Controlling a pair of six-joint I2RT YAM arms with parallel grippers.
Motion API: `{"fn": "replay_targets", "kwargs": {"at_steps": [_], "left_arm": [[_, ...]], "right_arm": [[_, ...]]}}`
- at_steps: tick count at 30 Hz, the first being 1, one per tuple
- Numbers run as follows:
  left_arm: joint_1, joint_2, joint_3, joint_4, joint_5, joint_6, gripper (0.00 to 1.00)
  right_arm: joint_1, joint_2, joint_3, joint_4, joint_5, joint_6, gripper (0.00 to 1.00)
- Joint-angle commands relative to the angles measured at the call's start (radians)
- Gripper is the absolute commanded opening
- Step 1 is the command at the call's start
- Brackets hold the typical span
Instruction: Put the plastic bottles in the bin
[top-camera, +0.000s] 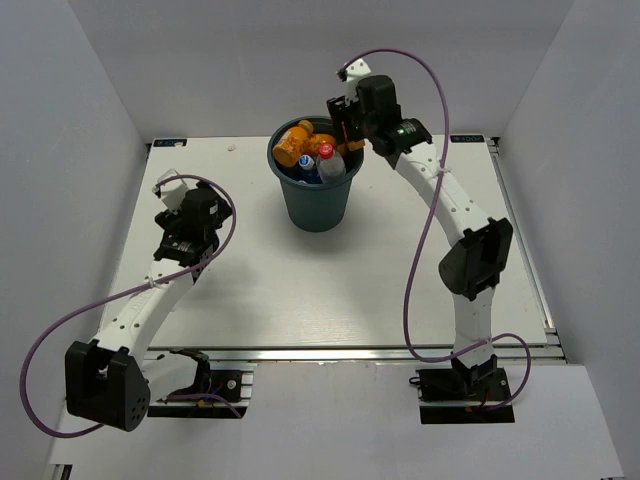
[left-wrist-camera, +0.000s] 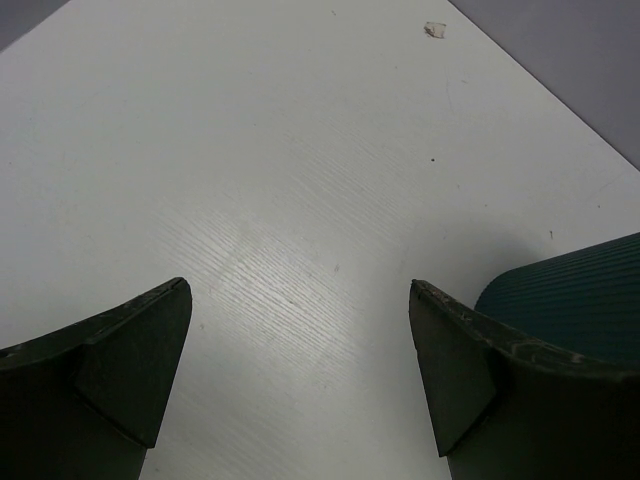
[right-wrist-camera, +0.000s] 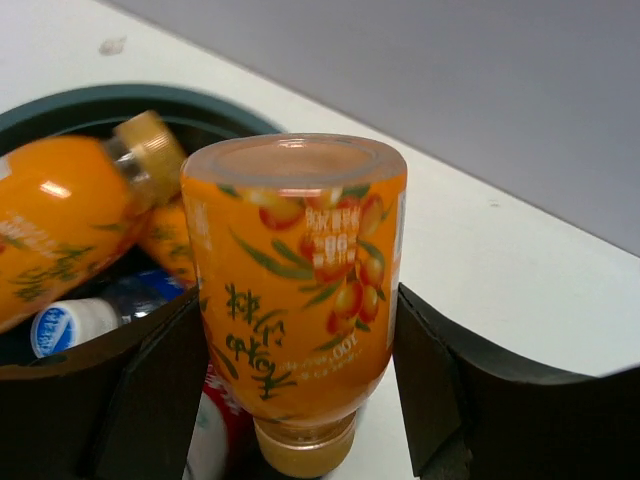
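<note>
From my seat the overhead view puts the teal bin (top-camera: 316, 205) at 12 o'clock on the white table (top-camera: 300, 290), near the far edge. My right gripper (right-wrist-camera: 298, 300) hangs at roughly the bin's 1 o'clock rim, clenched on an orange juice bottle (right-wrist-camera: 295, 250); the two dark fingers (right-wrist-camera: 150, 390) press its sides, and in the wrist view its flat base sits at 12 o'clock and its tan cap at 6 o'clock. Past it, at 9 o'clock in that view, a second orange bottle (right-wrist-camera: 55, 225) lies tilted inside the bin, with a blue-labelled bottle (right-wrist-camera: 70, 325) below it. From above I also see a red-capped clear bottle (top-camera: 327, 155) in there. My left gripper (left-wrist-camera: 300, 295) sits at about 9 o'clock on the table, well apart from the bin, jaws spread wide with nothing but bare tabletop between them; the bin's ribbed wall shows at 4 o'clock in its wrist view
</note>
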Motion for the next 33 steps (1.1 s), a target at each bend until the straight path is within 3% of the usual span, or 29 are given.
{"fn": "replay_targets", "kwargs": {"at_steps": [1, 4, 11, 13, 27, 33], "left_arm": [[0.017, -0.004, -0.003, 0.031, 0.035, 0.020, 0.98], [0.026, 0.005, -0.003, 0.031, 0.044, 0.018, 0.98], [0.035, 0.022, 0.007, 0.021, 0.058, 0.018, 0.98], [0.035, 0.023, 0.012, 0.021, 0.060, 0.017, 0.98], [0.038, 0.028, 0.078, -0.030, 0.066, 0.011, 0.98], [0.038, 0.005, 0.098, -0.055, 0.080, -0.003, 0.98]], "right_arm": [[-0.010, 0.010, 0.067, -0.043, -0.121, -0.031, 0.47], [-0.015, 0.015, 0.035, -0.055, -0.210, -0.030, 0.53], [-0.028, 0.018, 0.006, -0.059, -0.272, -0.005, 0.84], [-0.033, 0.015, 0.006, -0.047, -0.295, 0.001, 0.89], [-0.105, -0.134, -0.013, 0.062, -0.332, 0.110, 0.89], [-0.145, -0.229, -0.040, 0.088, -0.477, 0.116, 0.89]]}}
